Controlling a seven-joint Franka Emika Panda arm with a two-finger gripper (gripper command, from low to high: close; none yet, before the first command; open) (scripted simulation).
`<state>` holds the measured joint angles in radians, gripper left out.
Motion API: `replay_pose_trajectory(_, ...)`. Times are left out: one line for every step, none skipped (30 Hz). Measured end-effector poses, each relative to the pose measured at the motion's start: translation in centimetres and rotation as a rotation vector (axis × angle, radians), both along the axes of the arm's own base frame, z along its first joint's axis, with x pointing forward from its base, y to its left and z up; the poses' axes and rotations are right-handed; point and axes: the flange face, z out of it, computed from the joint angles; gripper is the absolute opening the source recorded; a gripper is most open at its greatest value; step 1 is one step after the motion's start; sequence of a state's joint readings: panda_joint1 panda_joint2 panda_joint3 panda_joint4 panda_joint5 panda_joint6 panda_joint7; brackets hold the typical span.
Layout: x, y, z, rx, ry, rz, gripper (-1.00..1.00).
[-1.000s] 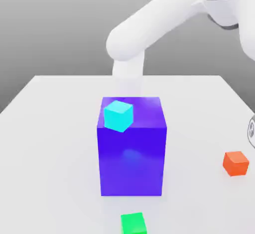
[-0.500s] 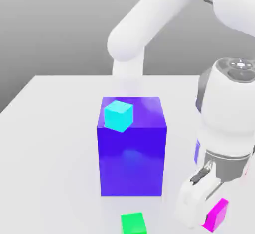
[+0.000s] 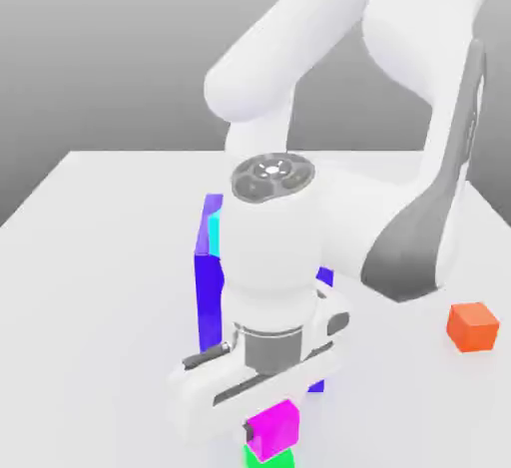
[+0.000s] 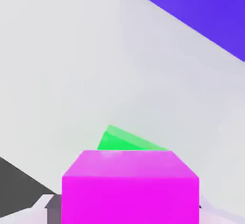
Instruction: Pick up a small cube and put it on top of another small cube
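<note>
The small cube [image 3: 272, 428], magenta-pink, sits directly over another small cube [image 3: 267, 458], bright green, at the table's near edge in the exterior view. Only a sliver of the green one peeks out beneath it. My gripper [image 3: 269, 411] hangs straight down over the pair, its white hand just above the magenta cube. In the hand view the magenta cube [image 4: 130, 187] fills the foreground, and a corner of the green cube [image 4: 125, 141] juts out beyond it. I cannot tell whether the magenta cube rests on the green one or hovers just above it.
A big blue-violet block [image 3: 209, 286] stands right behind my hand, with a cyan cube [image 3: 213, 233] on top, mostly hidden by the arm. An orange cube [image 3: 471, 326] lies on the white table [image 3: 90, 286] at the exterior view's right.
The arm has swung from the exterior view's right to the centre front, carrying the magenta cube over the green cube. It now hides most of the blue-violet block and the cyan cube.
</note>
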<state>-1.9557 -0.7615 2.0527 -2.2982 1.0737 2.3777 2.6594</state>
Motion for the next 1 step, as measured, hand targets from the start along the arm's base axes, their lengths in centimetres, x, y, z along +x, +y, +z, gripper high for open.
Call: replay_pose_trajectory(0.00, 0.00, 0.00, 0.000, 0.000, 0.000, 1.00)
